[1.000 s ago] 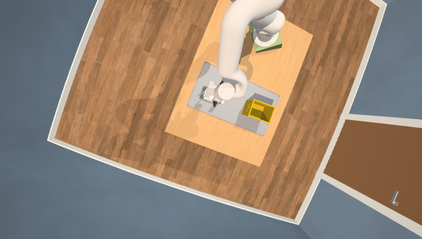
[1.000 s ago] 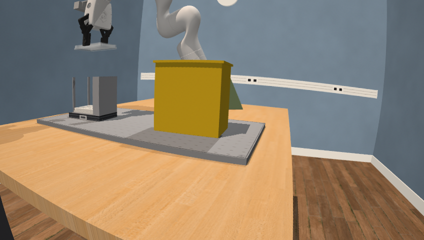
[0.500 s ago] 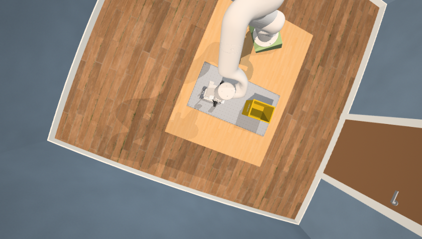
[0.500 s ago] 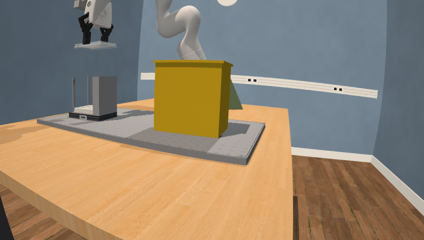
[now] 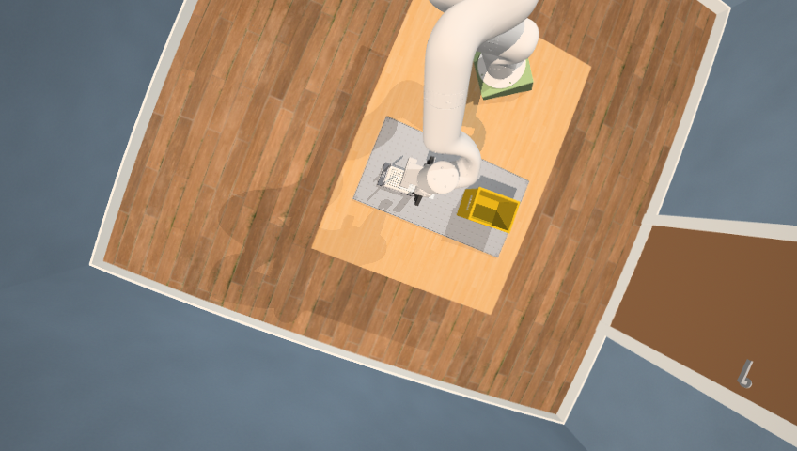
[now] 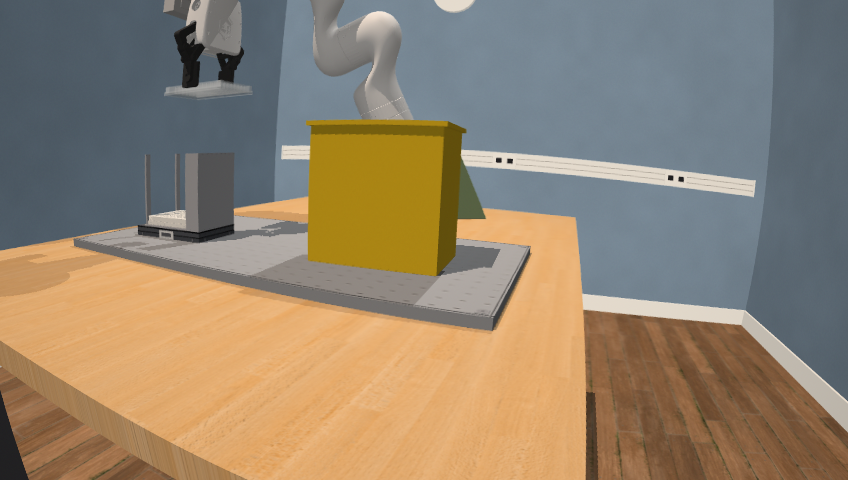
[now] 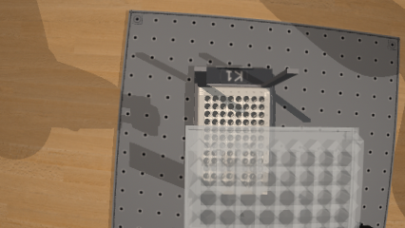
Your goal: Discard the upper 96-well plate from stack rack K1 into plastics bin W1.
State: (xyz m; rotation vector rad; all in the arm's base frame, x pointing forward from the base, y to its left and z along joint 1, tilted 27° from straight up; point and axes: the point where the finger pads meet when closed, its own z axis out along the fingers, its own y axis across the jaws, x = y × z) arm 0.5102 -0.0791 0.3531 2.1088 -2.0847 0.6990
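A: Wrist view: upper plate (image 7: 276, 180) nearest, clamped in the gripper (image 6: 205, 76), high above rack K1 (image 7: 235, 76); lower plate (image 7: 235, 119) seated there.
B: Step?
A: Carry phase. Next, traverse to bin W1 (image 6: 380, 196); release inside. Clearance over the rim looks adequate, probably.

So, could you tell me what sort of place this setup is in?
Probably a lab automation bench: a 96-well plate in the gripper, stack rack K1 and a yellow bin on a perforated plate.
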